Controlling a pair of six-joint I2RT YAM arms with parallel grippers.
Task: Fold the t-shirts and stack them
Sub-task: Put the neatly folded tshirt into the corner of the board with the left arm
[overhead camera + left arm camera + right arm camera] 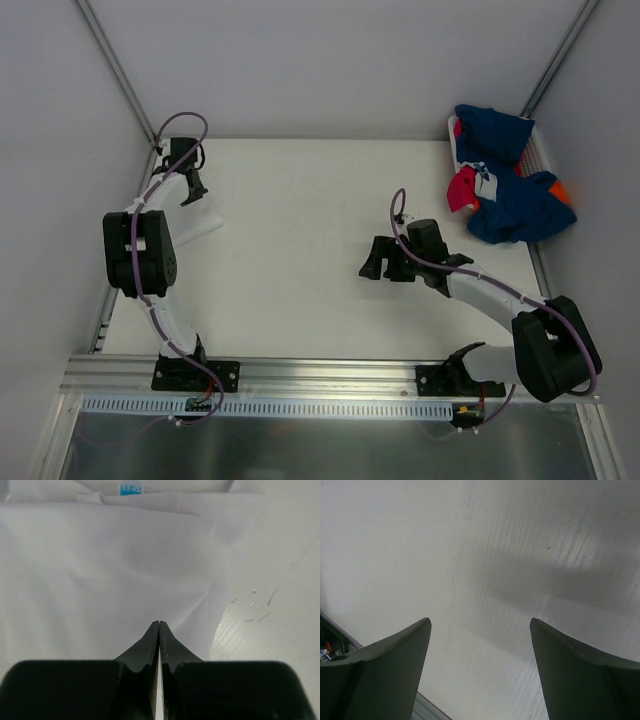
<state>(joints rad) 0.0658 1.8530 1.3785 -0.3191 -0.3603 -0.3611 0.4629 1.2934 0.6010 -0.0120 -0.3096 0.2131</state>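
Since the white t-shirt (100, 570) looks limp and light, pinch its edge; left tool (159, 624) closed empty, right tool (480, 622) wide, empty.

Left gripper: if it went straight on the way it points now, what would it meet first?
Probably the white t-shirt, which lies right ahead of the shut left gripper; depth is unclear.

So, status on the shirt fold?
Left gripper jaws shut over white t-shirt, no cloth visibly pinched. Right gripper jaws open over table. Coloured t-shirts piled far right. Nothing in the way.
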